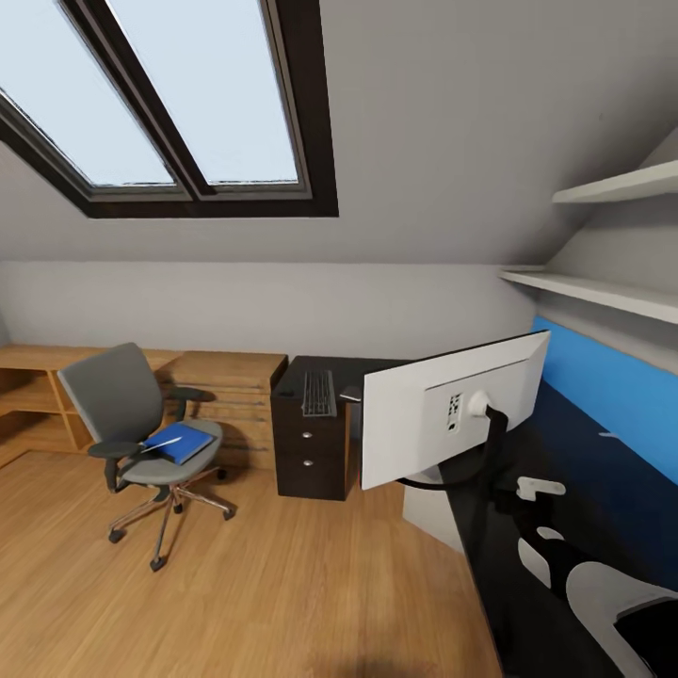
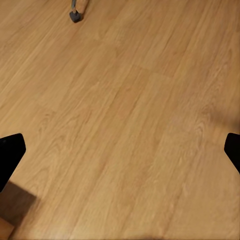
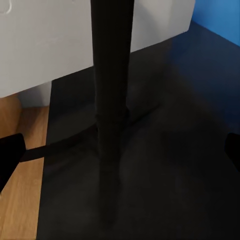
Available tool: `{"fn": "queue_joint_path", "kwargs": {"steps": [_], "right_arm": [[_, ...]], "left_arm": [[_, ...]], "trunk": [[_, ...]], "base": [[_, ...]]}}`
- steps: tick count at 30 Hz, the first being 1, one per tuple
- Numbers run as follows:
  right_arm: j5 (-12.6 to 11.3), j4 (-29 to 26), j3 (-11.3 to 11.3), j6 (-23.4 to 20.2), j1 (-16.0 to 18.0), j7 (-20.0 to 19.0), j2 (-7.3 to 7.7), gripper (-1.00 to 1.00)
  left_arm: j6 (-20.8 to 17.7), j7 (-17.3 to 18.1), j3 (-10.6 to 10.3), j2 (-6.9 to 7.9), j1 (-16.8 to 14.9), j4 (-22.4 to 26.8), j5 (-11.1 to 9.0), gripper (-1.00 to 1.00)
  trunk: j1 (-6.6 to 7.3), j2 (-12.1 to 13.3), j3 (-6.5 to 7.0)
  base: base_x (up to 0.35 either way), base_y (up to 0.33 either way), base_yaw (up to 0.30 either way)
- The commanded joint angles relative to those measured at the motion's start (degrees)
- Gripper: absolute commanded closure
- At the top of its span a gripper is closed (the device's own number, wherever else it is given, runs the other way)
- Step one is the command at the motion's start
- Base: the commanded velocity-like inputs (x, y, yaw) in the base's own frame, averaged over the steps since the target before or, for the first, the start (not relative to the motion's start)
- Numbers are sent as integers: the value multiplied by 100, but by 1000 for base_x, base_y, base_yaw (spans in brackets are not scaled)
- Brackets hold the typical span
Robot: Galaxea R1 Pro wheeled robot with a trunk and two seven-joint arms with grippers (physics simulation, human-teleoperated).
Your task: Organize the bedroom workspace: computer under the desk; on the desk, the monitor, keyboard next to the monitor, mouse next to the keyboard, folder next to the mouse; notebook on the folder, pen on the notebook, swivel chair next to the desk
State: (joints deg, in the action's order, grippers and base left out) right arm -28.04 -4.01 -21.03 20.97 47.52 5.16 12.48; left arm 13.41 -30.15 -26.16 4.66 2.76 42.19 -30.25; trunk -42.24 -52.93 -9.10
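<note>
A: On the table (image 1: 584, 471), right in front of us, stands the monitor (image 1: 452, 414) with its pale back to the camera. What worries you?

B: The right hand (image 3: 120, 150). Its wrist camera looks straight at the monitor's thin black foot (image 3: 112, 100), with the dark fingertips wide apart at either side. I'd judge a careless swing could knock that foot and tip the screen, which sits close to the table's edge.

A: And the left hand (image 2: 120, 150)?

B: Spread as well, holding nothing, hanging over bare wooden floor (image 2: 125, 125).

A: What about the folder?

B: The blue folder (image 1: 179, 443) lies flat on the seat of the grey chair (image 1: 132, 424), well apart from the table, with a thin pale strip on it, maybe the pen; too small to tell. It's flat and slick-looking, so I'd expect it to slide off the padded seat if nudged from the side.

A: The keyboard?

B: The keyboard (image 1: 319, 393) sits on the far end of the table, above the drawers (image 1: 309, 452), apart from the monitor.
</note>
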Motion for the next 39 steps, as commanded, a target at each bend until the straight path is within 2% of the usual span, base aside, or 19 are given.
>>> {"fn": "queue_joint_path", "kwargs": {"steps": [1,23,39], "right_arm": [[-35,-3,-50,19,3,25,0,-100],[-35,-4,-59,39,3,20,0,-100],[-31,-4,-57,198,3,27,1,-100]], "left_arm": [[34,-31,-38,9,-4,8,-60,-100],[40,-26,-39,9,-4,11,-43,-100],[48,-30,-20,17,-4,9,-42,-100]], "trunk": [[-24,-47,-26],[-507,-930,-421],[-507,-930,-421]], "base": [[0,0,0],[0,0,0],[0,0,0]]}}
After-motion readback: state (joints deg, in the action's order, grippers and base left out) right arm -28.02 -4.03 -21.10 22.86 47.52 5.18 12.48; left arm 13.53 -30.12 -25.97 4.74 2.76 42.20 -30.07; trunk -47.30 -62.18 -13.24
